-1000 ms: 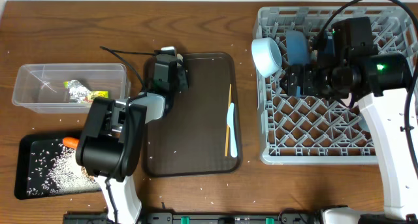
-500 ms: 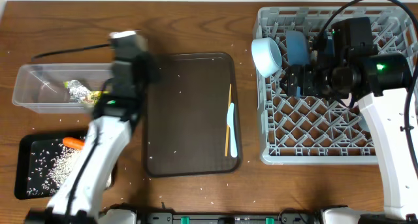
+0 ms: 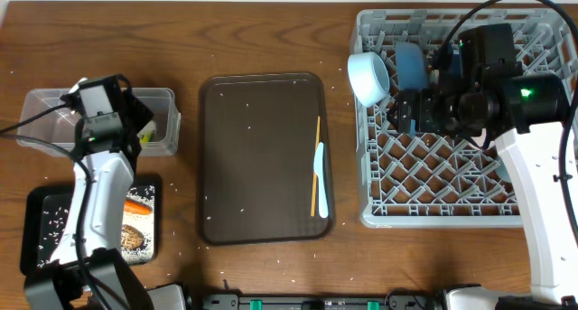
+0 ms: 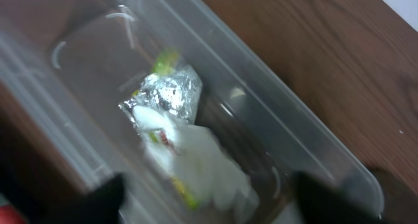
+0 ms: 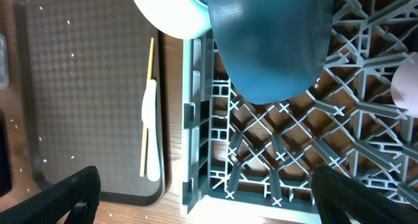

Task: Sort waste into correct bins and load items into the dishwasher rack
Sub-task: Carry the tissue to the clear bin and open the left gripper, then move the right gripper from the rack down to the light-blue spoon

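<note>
My left gripper (image 3: 126,122) hovers open over the clear tub (image 3: 32,120). In the left wrist view its fingers (image 4: 98,198) stand wide apart above crumpled white tissue (image 4: 206,162) and the yellow-green, foil-lined wrapper (image 4: 166,93), both lying in the tub (image 4: 274,129). The black tray (image 3: 36,201) holds rice, the carrot (image 3: 138,206) and a brown lump (image 3: 134,235). My right gripper (image 3: 408,111) hangs open and empty over the grey rack (image 3: 452,201), near the blue plate (image 5: 268,41) and pale blue bowl (image 5: 170,12). A spoon (image 3: 319,179) and a single chopstick lie on the brown serving tray (image 3: 253,156).
Loose rice grains are scattered over the wooden table and the serving tray. The rack's left wall (image 5: 196,119) stands just right of the serving tray's edge. My left arm reaches across the black tray.
My left arm swung left from the brown serving tray to above the clear tub and its jaws opened; white tissue now lies in the tub. The right arm has not moved.
</note>
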Robot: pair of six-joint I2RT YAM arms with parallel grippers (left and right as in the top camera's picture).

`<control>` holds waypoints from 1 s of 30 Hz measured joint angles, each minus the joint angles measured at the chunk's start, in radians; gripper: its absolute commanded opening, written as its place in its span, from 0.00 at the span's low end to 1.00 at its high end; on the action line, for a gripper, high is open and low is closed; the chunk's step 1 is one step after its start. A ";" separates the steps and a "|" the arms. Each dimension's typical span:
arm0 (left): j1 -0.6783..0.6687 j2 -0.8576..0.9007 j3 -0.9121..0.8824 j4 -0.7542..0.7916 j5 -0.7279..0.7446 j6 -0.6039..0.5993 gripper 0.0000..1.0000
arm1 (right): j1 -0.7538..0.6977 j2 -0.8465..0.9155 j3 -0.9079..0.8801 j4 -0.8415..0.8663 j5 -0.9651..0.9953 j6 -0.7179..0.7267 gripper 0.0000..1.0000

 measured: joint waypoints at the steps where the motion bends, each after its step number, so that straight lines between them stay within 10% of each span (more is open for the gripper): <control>1: 0.005 -0.007 0.000 -0.011 0.006 0.001 0.98 | 0.000 0.000 0.000 0.000 -0.001 0.000 0.95; 19: -0.030 -0.450 0.169 -0.745 0.250 0.077 1.00 | 0.382 0.015 0.000 0.180 0.047 0.047 0.68; 30: -0.134 -0.403 0.167 -0.937 0.272 0.203 0.98 | 0.511 0.406 -0.011 0.174 0.080 0.273 0.41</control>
